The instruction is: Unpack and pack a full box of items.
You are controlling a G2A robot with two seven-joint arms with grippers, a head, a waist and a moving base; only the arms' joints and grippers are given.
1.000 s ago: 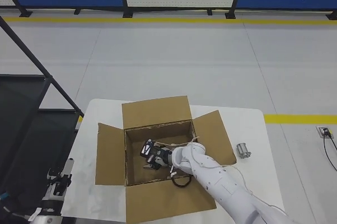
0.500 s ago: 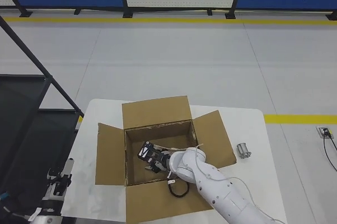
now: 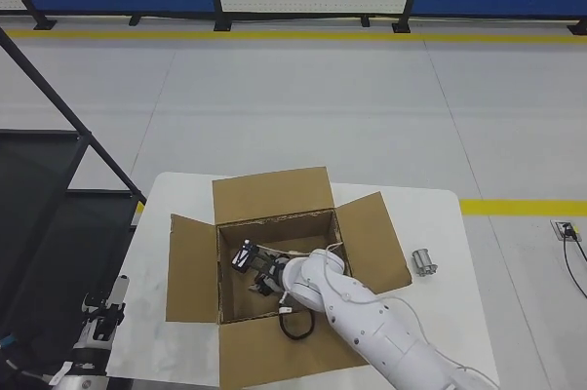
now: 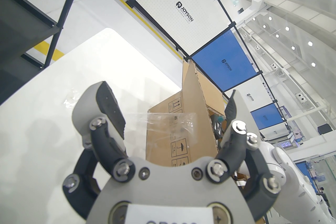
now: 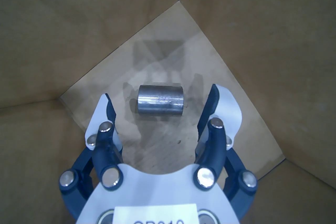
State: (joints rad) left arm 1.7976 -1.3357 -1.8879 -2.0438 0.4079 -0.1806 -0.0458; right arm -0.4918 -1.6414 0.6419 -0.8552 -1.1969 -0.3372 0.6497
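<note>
Steel-grey, the short cylinder [image 5: 160, 103] lies on its side on the floor of the cardboard box [image 5: 236, 25]. My right pincer [image 5: 161, 97] hangs over it with jaws spread wide, gripping nothing, one finger towards either end of the piece. I judge this to be the unpacking half, since a similar metal part [image 3: 424, 260] sits out on the desk [image 3: 430, 210] beside the box. Next I need to sink straight down and clamp end to end without nudging it into a roll. My left pincer [image 4: 169, 104] waits released by the desk's left side.
</note>
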